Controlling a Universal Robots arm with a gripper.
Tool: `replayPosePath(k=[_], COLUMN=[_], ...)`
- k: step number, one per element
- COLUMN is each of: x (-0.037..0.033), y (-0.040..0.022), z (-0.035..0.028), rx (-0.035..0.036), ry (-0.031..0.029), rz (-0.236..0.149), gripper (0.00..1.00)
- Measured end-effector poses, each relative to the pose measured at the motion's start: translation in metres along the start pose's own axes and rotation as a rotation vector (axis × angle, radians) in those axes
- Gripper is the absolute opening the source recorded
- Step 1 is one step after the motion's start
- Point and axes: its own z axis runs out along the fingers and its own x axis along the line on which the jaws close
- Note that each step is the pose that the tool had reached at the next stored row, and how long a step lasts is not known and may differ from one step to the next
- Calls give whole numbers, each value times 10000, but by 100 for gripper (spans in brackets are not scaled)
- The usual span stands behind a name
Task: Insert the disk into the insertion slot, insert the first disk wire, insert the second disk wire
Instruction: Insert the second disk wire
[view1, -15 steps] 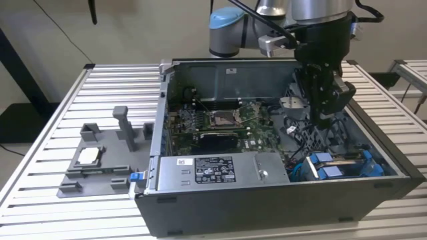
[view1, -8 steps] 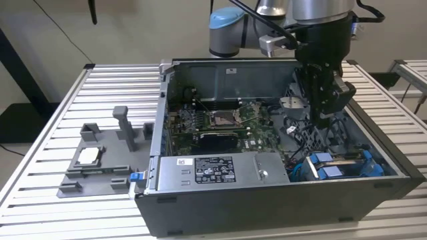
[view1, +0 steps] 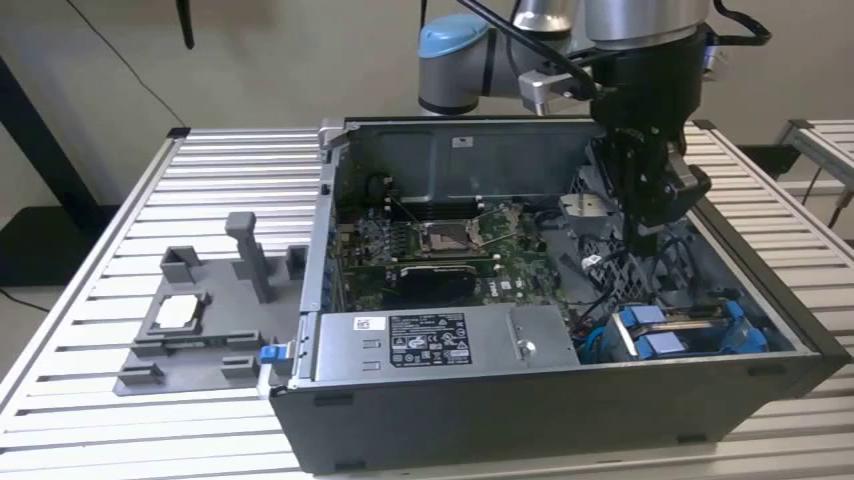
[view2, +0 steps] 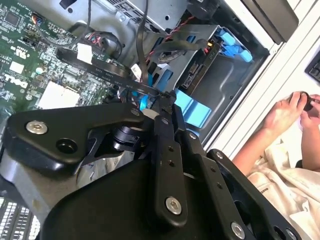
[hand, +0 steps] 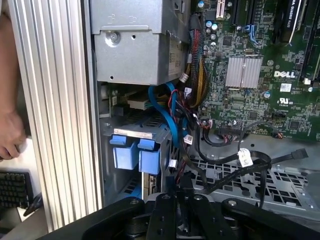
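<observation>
Nearest the exterior camera, the dark computer case (view1: 534, 420) is seen lying open on the slatted table (view1: 80, 400), with a grey power supply box (view1: 427, 345) along its near side. At the near right corner of the case, the disk (view1: 681, 330) with its blue end tabs is seated in the insertion slot (hand: 132, 132); the blue tabs are also seen in both wrist views. The gripper (view1: 645, 245) is lowered inside the case, above the cables just beyond the disk, and its fingers (view2: 167, 107) are drawn close together on a thin black cable (view2: 100, 72). A grey plastic fixture (view1: 200, 320) is set on the table, left of the case. A person's hand (view2: 287, 112) is seen beside the table.
</observation>
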Motion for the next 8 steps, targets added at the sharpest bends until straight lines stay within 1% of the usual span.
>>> replayPosePath(k=[3,5,6,7,8], x=[2,2,1,0,-2], y=[0,0,0,1,2], z=[0,1,3,6,10], rx=[-1,-1,-1,-3,-4], ry=[3,24,45,79,114], rz=[0,-7,-12,-20,-27], gripper=[16,18,18,24,24])
